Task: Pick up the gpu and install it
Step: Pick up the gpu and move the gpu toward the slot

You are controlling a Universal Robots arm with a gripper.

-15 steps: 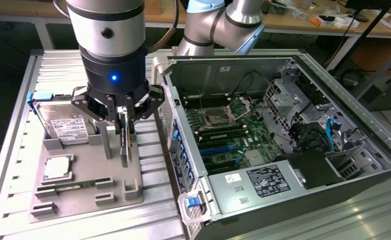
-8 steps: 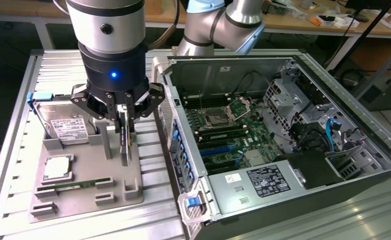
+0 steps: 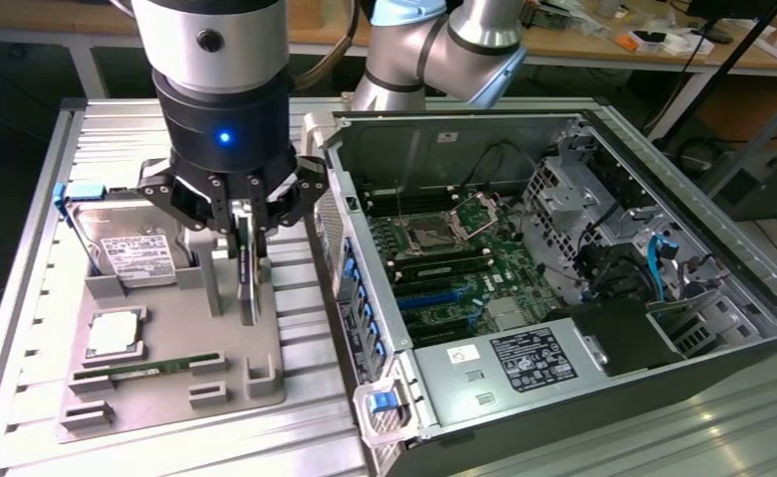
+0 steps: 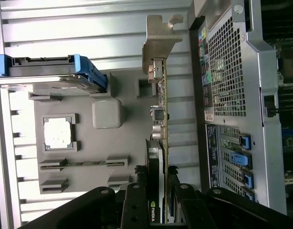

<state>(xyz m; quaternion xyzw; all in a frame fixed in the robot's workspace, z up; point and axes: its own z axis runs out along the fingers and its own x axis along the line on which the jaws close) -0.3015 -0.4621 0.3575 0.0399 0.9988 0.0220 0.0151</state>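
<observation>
1. The fingers (image 3: 237, 227) are clamped on the gpu (image 3: 248, 283) (card held on edge).
2. It stands over the grey tray (image 3: 230, 373), with the open computer case (image 3: 706, 328) at its 3 o'clock.

I make the gpu (image 4: 162, 119) out as probably green-edged, its bracket (image 4: 158, 40) silver, tray (image 3: 236, 348) grey, case (image 4: 232, 71) mesh-patterned silver, clips (image 4: 245, 141) blue.

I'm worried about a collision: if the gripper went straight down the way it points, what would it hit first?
The gpu, standing on edge in the grey holder tray, directly under the gripper. Its top edge comes first. Whether they already touch is unclear.
</observation>
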